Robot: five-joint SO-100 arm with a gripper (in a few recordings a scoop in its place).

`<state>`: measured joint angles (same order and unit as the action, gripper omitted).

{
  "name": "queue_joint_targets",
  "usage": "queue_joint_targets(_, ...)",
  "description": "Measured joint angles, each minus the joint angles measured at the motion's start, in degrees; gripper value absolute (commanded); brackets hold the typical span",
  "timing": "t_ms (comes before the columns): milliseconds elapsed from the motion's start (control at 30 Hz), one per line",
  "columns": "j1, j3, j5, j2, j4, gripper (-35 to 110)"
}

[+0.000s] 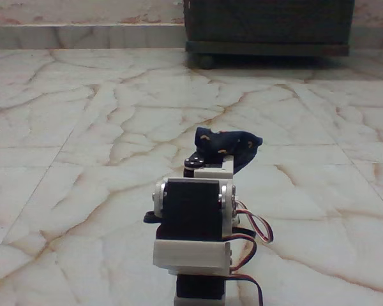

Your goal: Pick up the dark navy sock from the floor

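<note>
The fixed view looks low across the floor (70,127), glossy cream marble tiles crossed by reddish-brown veins and thin grout lines. Along the far edge at 11 o'clock runs a pale stone step or skirting (83,35), stained with the same reddish tone.

At 6 o'clock, close to the camera, stands the arm (193,220), seen from behind: white printed brackets around black motor blocks, reaching away from the lens toward the centre of the picture. Red, white and black wires (258,233) loop out from its right side and curve down toward 5 o'clock.

Just right of centre, at the far end of the arm, the hand (214,162) is mostly hidden behind its own wrist. The dark navy sock (230,145) sits bunched right at it, draped over the white finger piece, with a few small orange-tan specks on the cloth. It looks raised clear of the tiles, and the hand appears to be closed on it, though the fingers themselves are not plainly seen.

At 1 o'clock, well beyond the sock, a dark wooden cabinet (268,25) stands against the back wall on a low plinth with a round foot (206,62).
</note>
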<state>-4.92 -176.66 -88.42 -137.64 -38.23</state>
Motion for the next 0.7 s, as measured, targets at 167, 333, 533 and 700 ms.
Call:
queue_joint_targets(167,0.0,0.0,0.0,0.0,0.0,0)
queue_joint_targets(333,0.0,0.0,0.0,0.0,0.0,0)
queue_joint_targets(533,0.09,0.0,0.0,0.0,0.0,0)
queue_joint_targets(700,0.44,0.0,0.0,0.0,0.0,0)
